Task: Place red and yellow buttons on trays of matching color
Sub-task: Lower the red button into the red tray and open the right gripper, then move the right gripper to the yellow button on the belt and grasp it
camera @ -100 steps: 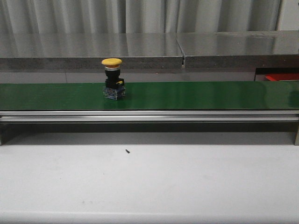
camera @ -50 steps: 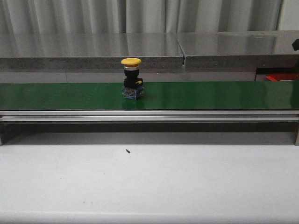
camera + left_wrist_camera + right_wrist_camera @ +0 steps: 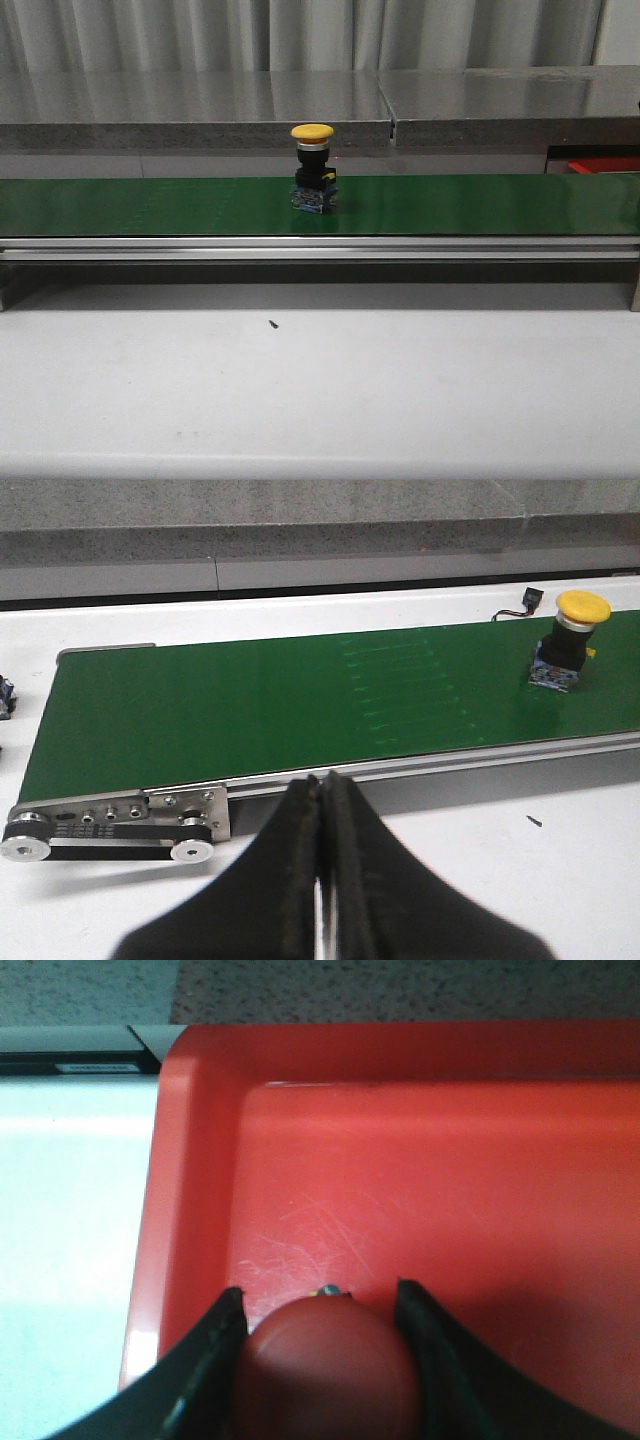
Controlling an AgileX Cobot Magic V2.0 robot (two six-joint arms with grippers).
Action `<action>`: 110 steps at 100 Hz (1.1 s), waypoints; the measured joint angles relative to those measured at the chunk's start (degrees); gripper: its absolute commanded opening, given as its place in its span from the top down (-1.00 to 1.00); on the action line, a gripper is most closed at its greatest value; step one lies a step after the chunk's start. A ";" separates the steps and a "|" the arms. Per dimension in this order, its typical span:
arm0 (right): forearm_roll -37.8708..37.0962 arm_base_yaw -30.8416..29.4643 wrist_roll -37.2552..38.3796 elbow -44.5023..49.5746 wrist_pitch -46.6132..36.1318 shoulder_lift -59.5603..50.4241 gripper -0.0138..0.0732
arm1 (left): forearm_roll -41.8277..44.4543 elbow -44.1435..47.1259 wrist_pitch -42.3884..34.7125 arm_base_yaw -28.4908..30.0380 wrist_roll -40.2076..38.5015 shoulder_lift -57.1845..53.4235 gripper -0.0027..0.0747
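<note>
The red button [image 3: 325,1370] sits between the right gripper [image 3: 320,1345] jaws, seemingly gripped, over the red tray [image 3: 450,1200], while the yellow button [image 3: 313,170] stands upright mid-belt on the green conveyor [image 3: 150,205], well off from the left gripper [image 3: 322,880], whose jaws are pressed together empty.

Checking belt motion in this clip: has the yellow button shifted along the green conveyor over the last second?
Yes. The yellow button has travelled rightward along the green belt, moving from left of the steel counter seam toward it.

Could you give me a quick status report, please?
Left hand shut, empty. Right hand holds red button over red tray. Yellow button upright on belt.
</note>
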 measured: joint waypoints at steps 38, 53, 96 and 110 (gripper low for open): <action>0.00 0.00 0.25 0.00 0.62 -0.28 -0.57 | 0.00 0.00 0.00 0.00 0.00 0.00 0.98; -0.10 0.00 0.25 0.00 2.99 -3.53 -0.56 | 0.00 0.00 0.00 0.00 0.00 0.00 0.98; -0.10 0.00 -0.16 1.11 21.48 -15.50 -0.56 | 0.00 0.00 0.00 0.00 0.00 0.00 0.98; -0.10 0.00 -0.16 6.70 24.00 -19.25 -0.56 | 0.00 0.00 0.00 0.00 0.00 0.00 0.98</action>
